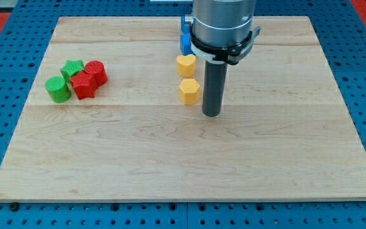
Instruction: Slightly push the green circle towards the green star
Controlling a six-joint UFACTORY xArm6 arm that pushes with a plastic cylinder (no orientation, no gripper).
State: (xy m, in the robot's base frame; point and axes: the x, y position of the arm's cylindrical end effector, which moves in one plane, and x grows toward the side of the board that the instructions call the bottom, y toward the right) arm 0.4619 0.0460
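Wooden surface (pixel 170 159) lies on a blue pegboard base (pixel 5 95).

End effector: a plain dark rod with nothing to open or close; it holds nothing. My tip (pixel 211 114) sits on the surface just to the view's right of the yellow hexagon (pixel 189 91), close beside it; contact cannot be confirmed.

Yellow heart (pixel 185 65) lies just above the hexagon toward the view's top, the two slightly apart. A blue block (pixel 185 39) sits above the heart, mostly hidden by the arm housing (pixel 224 25); shape not readable.

Task blocks are in a tight cluster at the view's left, well apart from my tip. Green circle (pixel 58 89) is the leftmost and lowest of the cluster. Green star (pixel 73 69) is just up and right of it, very close or touching. Red star-like block (pixel 84 84) lies right of the circle, touching it. Red cylinder (pixel 96 72) sits at the cluster's right, against the red star.
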